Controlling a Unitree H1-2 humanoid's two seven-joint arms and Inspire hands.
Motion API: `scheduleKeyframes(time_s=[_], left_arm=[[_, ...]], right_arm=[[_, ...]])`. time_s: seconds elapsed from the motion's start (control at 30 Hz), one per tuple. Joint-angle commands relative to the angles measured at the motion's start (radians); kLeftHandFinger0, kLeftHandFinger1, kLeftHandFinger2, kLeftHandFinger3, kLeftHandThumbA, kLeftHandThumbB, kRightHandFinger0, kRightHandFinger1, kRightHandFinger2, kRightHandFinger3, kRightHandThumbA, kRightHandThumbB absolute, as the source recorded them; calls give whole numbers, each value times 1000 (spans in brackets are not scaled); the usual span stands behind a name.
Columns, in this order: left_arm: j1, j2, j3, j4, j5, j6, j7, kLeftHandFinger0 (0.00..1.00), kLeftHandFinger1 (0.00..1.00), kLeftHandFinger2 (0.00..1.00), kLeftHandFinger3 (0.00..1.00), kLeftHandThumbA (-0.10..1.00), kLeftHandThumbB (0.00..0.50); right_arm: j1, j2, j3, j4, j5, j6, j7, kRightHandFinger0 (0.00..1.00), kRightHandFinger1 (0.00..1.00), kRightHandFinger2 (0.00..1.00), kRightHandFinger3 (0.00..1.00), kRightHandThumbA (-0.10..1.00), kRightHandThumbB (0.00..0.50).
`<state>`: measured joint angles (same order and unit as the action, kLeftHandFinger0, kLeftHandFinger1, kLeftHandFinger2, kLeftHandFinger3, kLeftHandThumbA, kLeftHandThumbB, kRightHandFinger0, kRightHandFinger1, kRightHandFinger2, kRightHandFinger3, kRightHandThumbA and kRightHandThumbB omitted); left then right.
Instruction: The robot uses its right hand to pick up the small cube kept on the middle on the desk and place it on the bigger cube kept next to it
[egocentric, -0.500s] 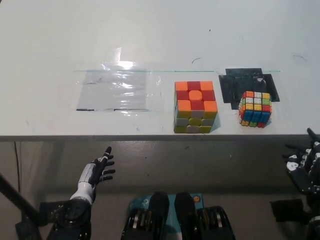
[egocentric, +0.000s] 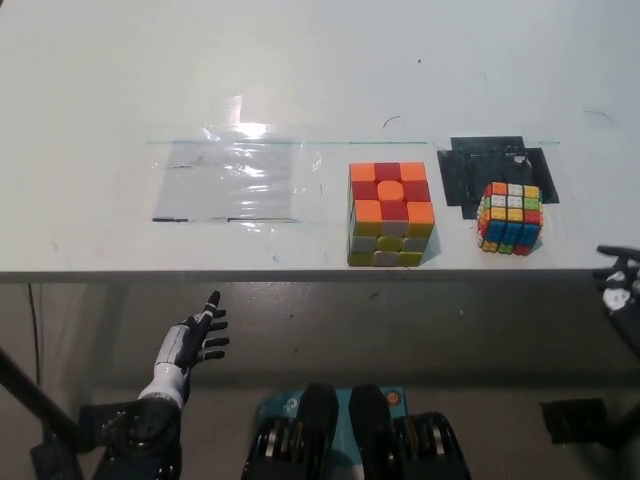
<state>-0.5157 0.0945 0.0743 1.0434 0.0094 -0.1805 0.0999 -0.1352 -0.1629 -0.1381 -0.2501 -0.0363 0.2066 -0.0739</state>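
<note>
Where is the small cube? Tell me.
In the head view the small cube sits on the desk, right of the bigger cube, partly on a black patch.

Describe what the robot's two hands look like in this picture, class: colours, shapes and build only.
The left hand is slim, with black fingers and palm over a white, segmented wrist that runs into a dark round arm joint. The right hand is black with small pale patches, showing only partly at the picture's right edge, so its shape is hard to tell.
</note>
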Motion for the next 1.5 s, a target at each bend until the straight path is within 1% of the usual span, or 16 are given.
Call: scheduleKeyframes(time_s=[0.0,0.07,0.17,0.23,0.33,0.4,0.43,0.47,0.5,0.63,0.73,1.03,1.27,1.33,1.37,1.47], left_arm=[[-29,17,-7,-8,13,-44,25,830,753,767,732,852,0],[-31,17,1,0,-1,-47,15,763,712,757,737,855,0],[-33,18,-2,1,1,-34,15,832,756,791,776,875,1],[-36,15,11,3,-16,-27,10,809,729,777,770,837,0],[-32,13,10,0,-13,-39,16,709,657,712,692,811,0],[-26,12,6,-15,-7,-32,21,718,669,718,694,823,1],[-24,12,4,-21,-5,-33,21,721,672,719,695,823,0],[-22,12,0,-39,2,9,25,777,718,756,725,860,6],[-22,12,0,-40,2,10,25,780,720,758,727,864,4],[-22,11,4,-26,-5,-26,20,745,698,755,738,856,0],[-26,18,-3,-17,3,-37,19,712,674,727,712,873,0],[-29,22,-6,-33,1,-29,2,664,643,718,716,896,2],[-36,27,-10,-25,0,-37,-6,732,692,776,777,936,10],[-37,28,-11,-18,0,-49,-7,715,679,756,749,936,2],[-38,26,-8,-14,-4,-63,-8,642,623,709,702,930,6],[-39,29,-15,-12,4,-66,-6,648,639,742,748,962,19]], right_arm=[[-95,-54,-3,-40,-8,21,28,432,474,572,1000,103,139],[-123,-78,8,-27,-26,15,36,456,497,611,1000,135,156],[-156,-114,27,-13,-50,32,53,504,582,728,1000,327,224],[-175,-134,39,-9,-53,46,68,547,626,792,1000,392,244],[-212,-171,62,17,-46,63,105,841,840,918,1000,445,310],[-234,-193,91,34,-67,68,120,1000,1000,1000,1000,518,338],[-240,-205,107,39,-88,67,122,1000,1000,1000,1000,534,338],[-260,-229,146,48,-134,82,136,1000,1000,1000,1000,627,383],[-261,-232,149,48,-133,83,134,1000,1000,1000,1000,630,378],[-308,-264,226,75,-174,119,172,1000,1000,1000,1000,826,496],[-330,-265,268,102,-179,133,200,1000,1000,1000,1000,887,500],[-382,-228,330,167,-209,150,219,1000,1000,1000,1000,847,500],[-420,-170,353,269,-234,103,197,1000,1000,1000,1000,825,498],[-425,-163,354,291,-237,93,195,1000,1000,1000,1000,820,497],[-433,-161,361,323,-242,81,199,1000,1000,1000,1000,831,500],[-440,-167,369,350,-251,68,203,1000,1000,1000,1000,831,500]])
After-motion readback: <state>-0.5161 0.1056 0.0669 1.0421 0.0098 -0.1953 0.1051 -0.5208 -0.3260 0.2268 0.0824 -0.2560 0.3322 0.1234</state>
